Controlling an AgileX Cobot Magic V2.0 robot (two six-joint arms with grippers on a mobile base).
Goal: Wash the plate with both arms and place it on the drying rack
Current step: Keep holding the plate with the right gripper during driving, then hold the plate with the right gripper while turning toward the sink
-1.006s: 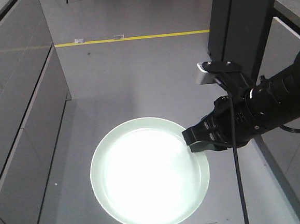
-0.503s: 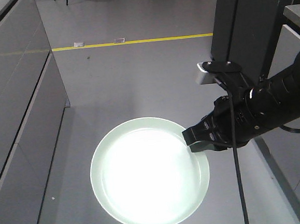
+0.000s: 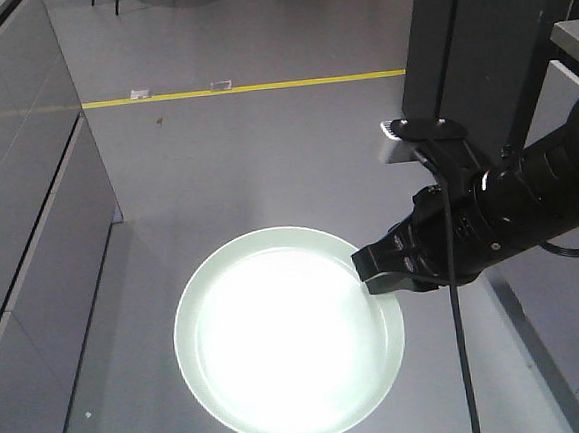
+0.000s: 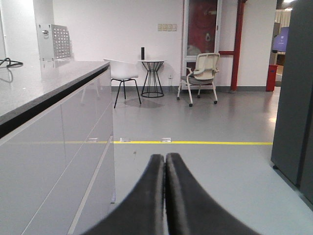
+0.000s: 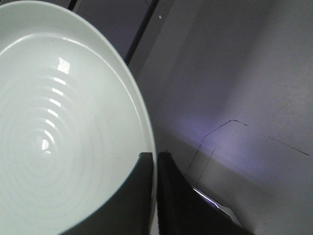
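Plate [image 3: 289,335] hangs low in the middle of the front view over the grey floor [image 3: 265,158], pinched only at its right edge by the right gripper [image 3: 367,271], while the left gripper [image 4: 165,157] is squeezed together holding nothing, so it may slip and break.

A yellow floor line [image 3: 244,87] runs between grey cabinets [image 3: 30,227] and a dark pillar [image 3: 476,41].

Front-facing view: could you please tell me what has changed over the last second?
Only the surroundings moved: the yellow floor line slid down the picture and the grey cabinets drifted left, so the robot seems to be travelling. The plate and the right gripper clamped on its rim kept their places; nothing was grasped or released.
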